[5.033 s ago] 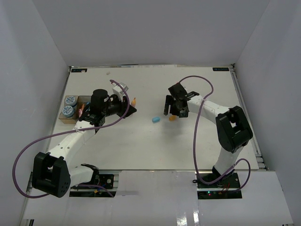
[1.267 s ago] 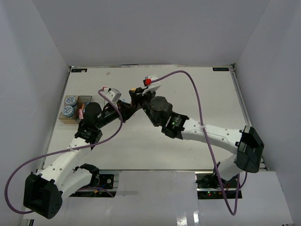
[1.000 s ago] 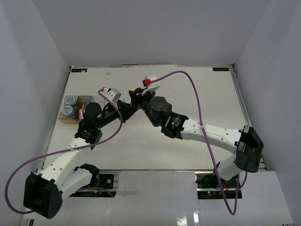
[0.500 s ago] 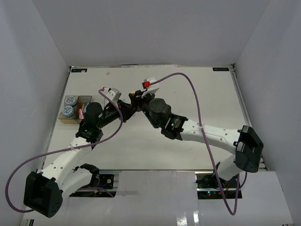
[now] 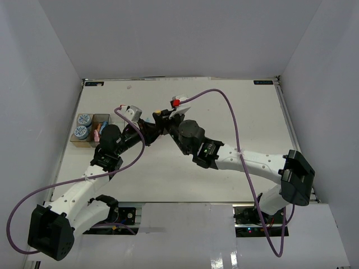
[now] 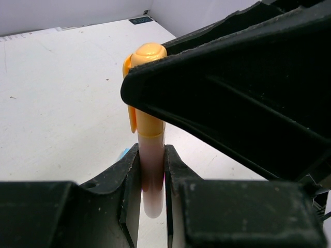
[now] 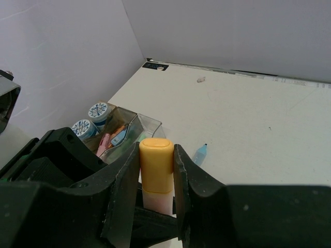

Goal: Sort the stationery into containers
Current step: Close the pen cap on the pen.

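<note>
Nearest, the left end effector (image 6: 151, 168) is clenched on the pale lower barrel of an upright orange-capped marker (image 6: 150, 124). The right end effector (image 7: 156, 163) grips its cap (image 7: 156, 152), so both hold the marker over the tabletop (image 7: 248, 129). It looks light, stiff and smooth, and the cap may pull off, so the barrel seems the safer hold. Beyond stand the containers (image 7: 149, 123), one holding two patterned rolls (image 7: 97, 110).
</note>
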### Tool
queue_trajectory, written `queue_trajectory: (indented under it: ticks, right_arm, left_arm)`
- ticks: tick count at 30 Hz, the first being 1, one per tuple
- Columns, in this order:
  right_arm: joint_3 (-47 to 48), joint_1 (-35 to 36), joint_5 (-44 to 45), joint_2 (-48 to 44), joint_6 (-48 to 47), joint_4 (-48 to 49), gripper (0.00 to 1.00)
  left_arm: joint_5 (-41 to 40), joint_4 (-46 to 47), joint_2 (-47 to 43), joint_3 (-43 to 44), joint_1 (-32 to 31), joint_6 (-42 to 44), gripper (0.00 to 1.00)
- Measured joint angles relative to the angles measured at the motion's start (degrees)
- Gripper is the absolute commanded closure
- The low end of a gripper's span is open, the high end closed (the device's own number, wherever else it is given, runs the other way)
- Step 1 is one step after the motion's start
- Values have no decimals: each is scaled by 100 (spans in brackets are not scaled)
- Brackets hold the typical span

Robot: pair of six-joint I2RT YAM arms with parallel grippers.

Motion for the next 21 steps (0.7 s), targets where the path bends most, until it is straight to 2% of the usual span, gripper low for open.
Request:
queue_trajectory:
  ticks: [8, 21]
  right_arm:
    - [-177, 2, -79, -103, -22, 164, 78]
    - [-267, -61, -229, -258, 0, 13, 82]
  left_arm:
    - [24, 57, 0, -2, -24, 63, 89]
    - [120, 59, 140, 131, -61, 236, 94]
